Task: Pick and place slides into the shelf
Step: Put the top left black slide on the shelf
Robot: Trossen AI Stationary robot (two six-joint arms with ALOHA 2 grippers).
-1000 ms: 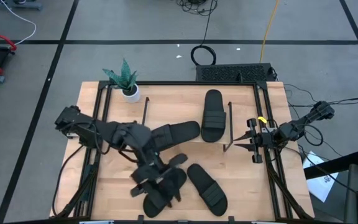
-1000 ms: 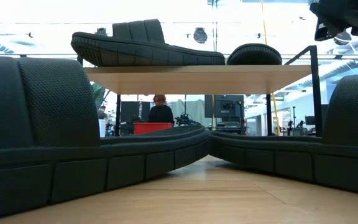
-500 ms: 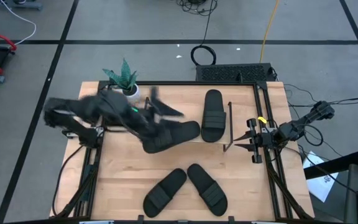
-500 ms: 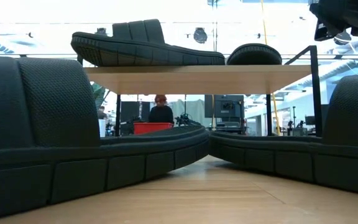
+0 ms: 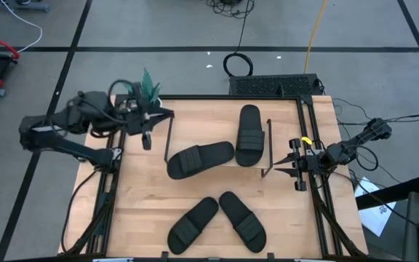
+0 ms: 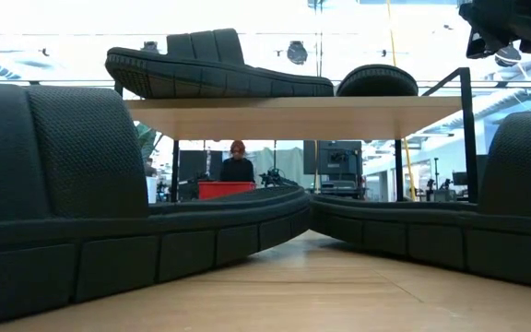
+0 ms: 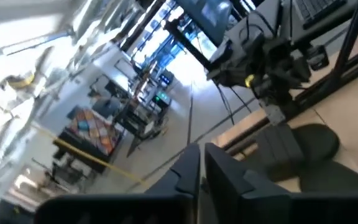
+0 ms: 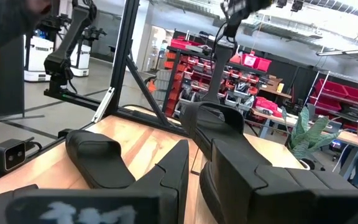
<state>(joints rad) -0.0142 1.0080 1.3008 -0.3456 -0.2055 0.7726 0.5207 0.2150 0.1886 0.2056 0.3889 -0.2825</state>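
Four black slides show in the high view. One slide (image 5: 201, 159) lies slantwise and another slide (image 5: 248, 135) lies straight on the shelf (image 5: 213, 127), soles down on its light top board (image 6: 293, 115). The other two slides (image 5: 193, 223) (image 5: 242, 220) lie on the table near its near edge, toes apart in a V. My left gripper (image 5: 147, 131) is shut and hangs off the shelf's left end, by the plant, touching nothing. My right gripper (image 5: 278, 167) is slightly open and waits at the shelf's right end, holding nothing.
A small potted plant (image 5: 145, 91) stands at the table's far left corner, right next to my left gripper. Black shelf posts (image 5: 169, 138) (image 5: 268, 149) rise at both ends of the board. Bare tabletop (image 5: 144, 196) lies left of the near slides.
My left arm has swung fast from above the near left slide, up and across the shelf, toward the table's far left corner by the plant. All the slides lie where they lay. The right arm has kept still.
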